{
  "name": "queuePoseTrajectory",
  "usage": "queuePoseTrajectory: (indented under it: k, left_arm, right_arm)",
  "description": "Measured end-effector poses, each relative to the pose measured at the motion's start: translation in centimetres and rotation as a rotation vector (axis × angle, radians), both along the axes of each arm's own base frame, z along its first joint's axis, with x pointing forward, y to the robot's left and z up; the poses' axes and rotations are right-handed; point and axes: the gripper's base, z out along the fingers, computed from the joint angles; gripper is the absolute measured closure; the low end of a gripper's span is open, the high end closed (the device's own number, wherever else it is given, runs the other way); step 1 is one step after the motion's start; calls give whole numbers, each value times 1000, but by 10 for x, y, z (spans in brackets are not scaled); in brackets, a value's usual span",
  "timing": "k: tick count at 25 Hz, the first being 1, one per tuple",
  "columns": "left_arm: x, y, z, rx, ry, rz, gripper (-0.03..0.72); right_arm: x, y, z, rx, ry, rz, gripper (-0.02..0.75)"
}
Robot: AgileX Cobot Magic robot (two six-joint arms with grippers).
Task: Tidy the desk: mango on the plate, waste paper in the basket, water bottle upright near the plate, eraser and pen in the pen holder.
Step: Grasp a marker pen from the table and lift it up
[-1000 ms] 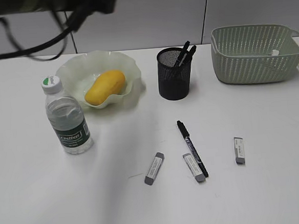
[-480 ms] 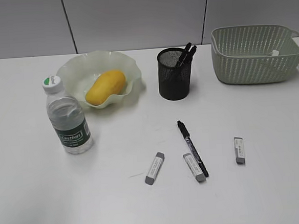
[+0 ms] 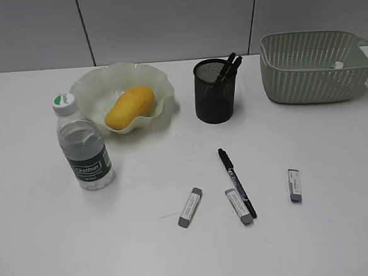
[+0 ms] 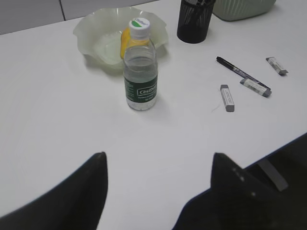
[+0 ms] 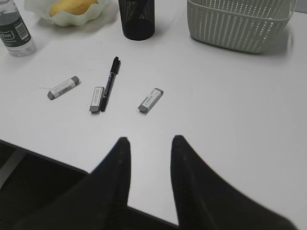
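Mango (image 3: 129, 108): laid in the plate (image 3: 92, 84), at the back left of the desk (image 3: 65, 247).
Bottle (image 3: 82, 144): stood upright just in front of the plate's left side, cap on, label facing forward.
Pen holder (image 3: 213, 92): placed right of the plate, with two dark pens (image 3: 228, 66) leaning out of it toward the right.
Basket (image 3: 315, 69): set at the back right; a small white scrap (image 3: 338, 65) is seen inside near its right wall, too small to be identified.
Loose pen (image 3: 236, 182): laid flat on the desk in front of the pen holder, capped end toward the back.
Erasers: three are laid flat near the loose pen, one to its left (image 3: 190, 207), one touching its near end (image 3: 239, 206), one apart on the right (image 3: 294, 184).
Left hand (image 4: 158, 165): held wide apart above the near desk edge, nothing between the fingers.
Right hand (image 5: 149, 148): held narrowly parted above the near edge, nothing gripped.
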Motion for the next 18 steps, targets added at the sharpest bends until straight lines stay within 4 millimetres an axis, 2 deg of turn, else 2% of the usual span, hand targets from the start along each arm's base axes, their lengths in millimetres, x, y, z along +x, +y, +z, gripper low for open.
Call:
queuePoseTrajectory:
  k: [6,9,13,16,18]
  left_arm:
    - [-1,-1,-1,-12,7,-13,183]
    - [-8,2,-1,-42,-18,40,183]
    - [-13,3,-2,-51,-37,252,193]
    - [-15,2,-2,-49,-41,399,211]
    - [-16,1,-2,-47,-42,466,223]
  right_arm:
    - [1,0,0,-6,0,3,495]
    - [15,7,6,-38,56,4,494]
    - [69,32,10,-93,183,4,494]
    - [125,59,0,-117,299,-12,489]
    - [167,79,-13,-128,366,-18,453]
